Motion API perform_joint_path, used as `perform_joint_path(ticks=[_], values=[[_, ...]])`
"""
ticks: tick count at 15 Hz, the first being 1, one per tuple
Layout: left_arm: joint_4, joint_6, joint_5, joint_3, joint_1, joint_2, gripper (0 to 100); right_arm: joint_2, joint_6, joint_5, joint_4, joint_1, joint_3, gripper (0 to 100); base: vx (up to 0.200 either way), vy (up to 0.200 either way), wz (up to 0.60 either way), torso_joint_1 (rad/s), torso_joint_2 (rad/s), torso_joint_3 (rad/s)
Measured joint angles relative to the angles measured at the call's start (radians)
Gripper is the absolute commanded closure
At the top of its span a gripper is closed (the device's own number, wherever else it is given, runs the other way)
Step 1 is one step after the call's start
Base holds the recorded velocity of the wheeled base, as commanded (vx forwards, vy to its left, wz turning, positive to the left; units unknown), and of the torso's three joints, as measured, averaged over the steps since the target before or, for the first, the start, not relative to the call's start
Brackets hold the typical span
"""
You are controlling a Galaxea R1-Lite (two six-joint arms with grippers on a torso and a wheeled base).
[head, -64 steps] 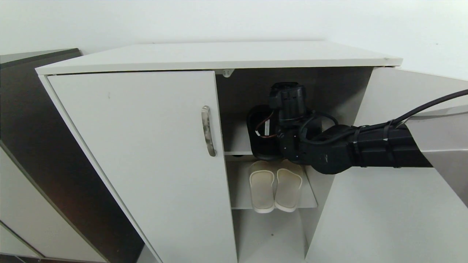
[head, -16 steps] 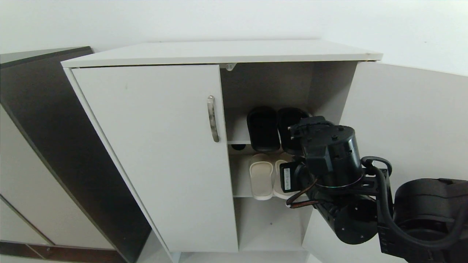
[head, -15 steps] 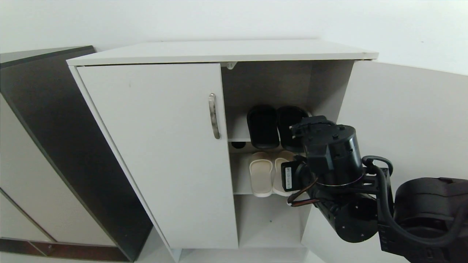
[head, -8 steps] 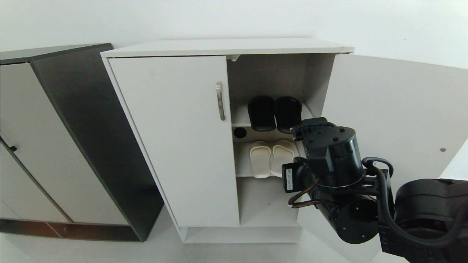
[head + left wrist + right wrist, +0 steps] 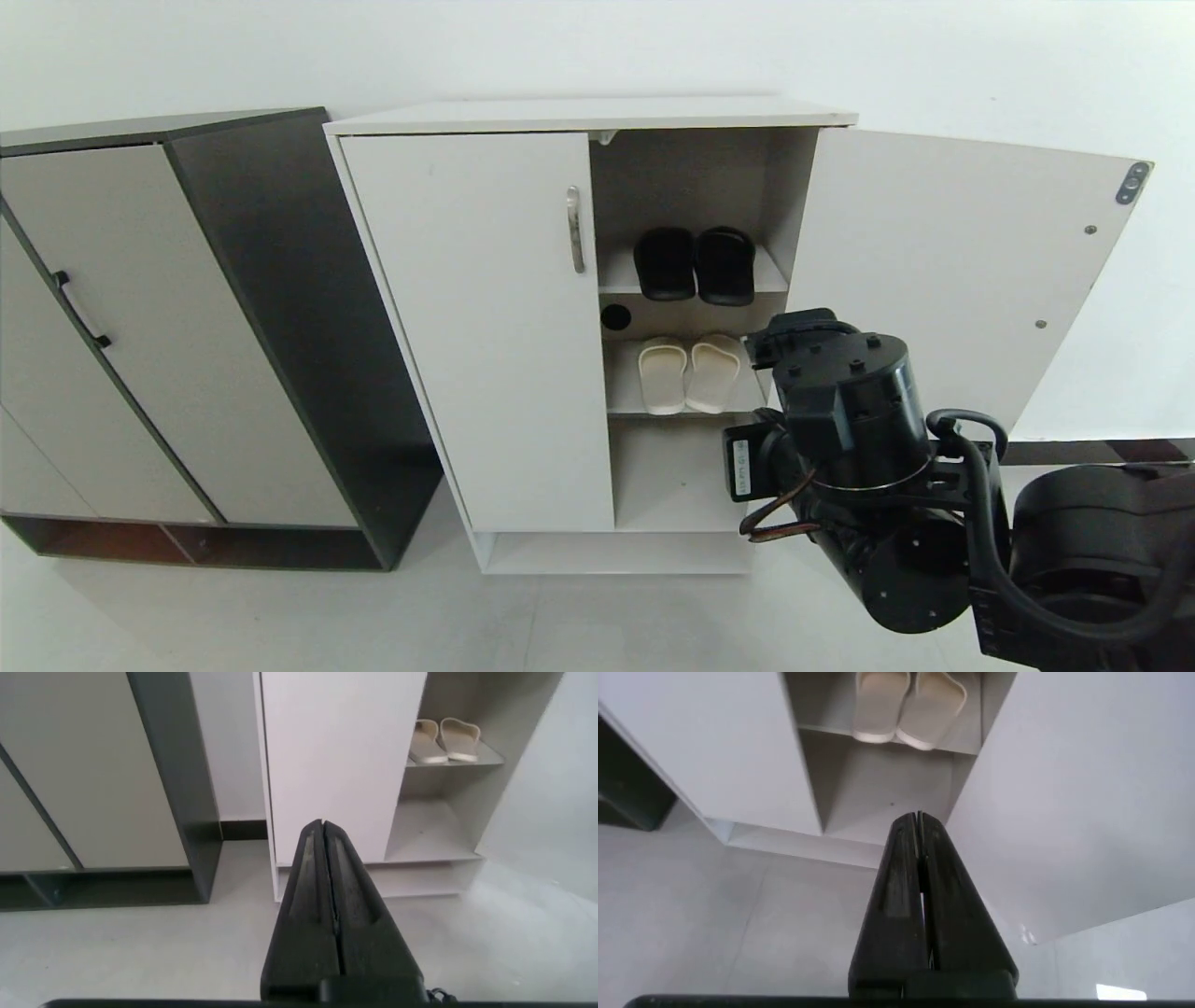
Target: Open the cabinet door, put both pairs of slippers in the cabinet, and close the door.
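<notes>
- White cabinet (image 5: 588,112): right door (image 5: 943,271) swung wide open, left door (image 5: 476,317) shut.
- Black slippers (image 5: 665,266): side by side on the upper shelf inside.
- Cream slippers (image 5: 663,375): side by side on the shelf just below.
- Left gripper (image 5: 322,824): fingers pressed together, holding nothing, above the floor facing the cabinet.
- Right gripper (image 5: 920,816): likewise closed on nothing, before the open compartment.

White cabinet (image 5: 588,114) with right door (image 5: 943,271) swung wide open, left door (image 5: 485,327) shut. Black slippers (image 5: 665,264) paired up on upper shelf (image 5: 613,276), cream slippers (image 5: 663,375) side by side 1 level lower.
</notes>
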Motion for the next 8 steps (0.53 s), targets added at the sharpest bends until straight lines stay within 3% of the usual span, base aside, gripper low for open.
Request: perform_joint_path(ticks=[8], values=[[0.0, 0.0, 0.0, 0.0, 0.0, 0.0, 100, -0.006, -0.014, 0.0, 0.0, -0.011, 0.016, 100, 0.0, 0.0, 0.0, 0.0, 0.0, 0.0]])
